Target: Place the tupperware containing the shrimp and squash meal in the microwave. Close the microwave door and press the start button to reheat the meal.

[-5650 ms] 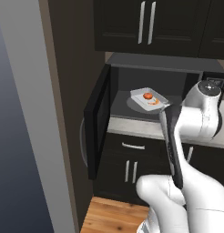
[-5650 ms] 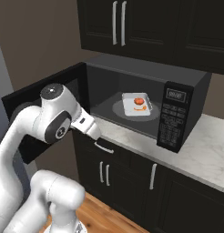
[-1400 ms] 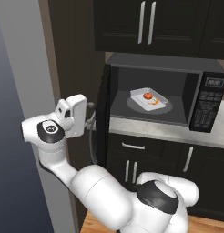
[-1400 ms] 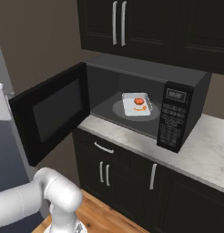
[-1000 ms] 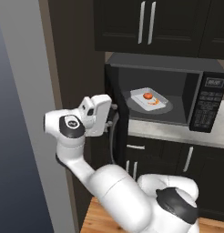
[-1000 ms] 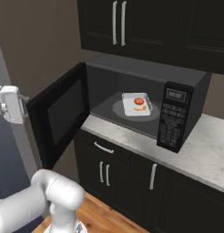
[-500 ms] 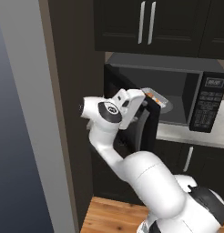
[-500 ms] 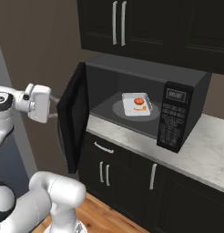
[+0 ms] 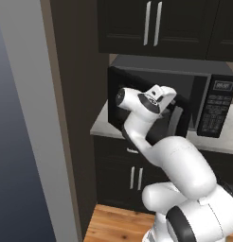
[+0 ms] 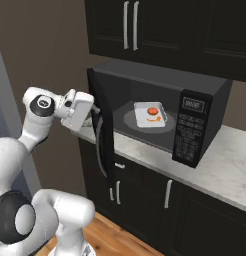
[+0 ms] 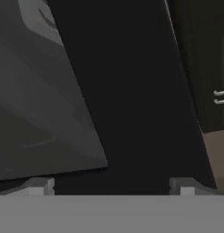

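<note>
the white arm bends up from the base, and its hand is right at the outside of the microwave door (image 10: 102,132). in the hand view the two light grey tips of the fingers (image 11: 111,185) stand far apart at the bottom, wide open, with nothing between them. the black door panel and its dark glass are very close in front of them. i cannot tell if the fingers touch the door.

the door stands partly open, swung out from the left side of the microwave (image 10: 195,107). its long silver handle (image 10: 99,150) runs up and down on the door's outer face. in the left base view the hand (image 9: 162,94) is up against the door (image 9: 132,97).

past the door, inside the microwave, the tupperware (image 10: 149,114) sits on the round plate (image 10: 132,121) in the middle. in the tray is the shrimp and squash meal (image 10: 152,111), a red round lump with a thin orange strip just beside it.

the keypad panel (image 10: 189,131) is on the right side of the microwave front. the microwave sits on a pale stone table (image 10: 215,172). dark cabinets (image 10: 160,30) hang above it, and more dark cabinets are under the table.
</note>
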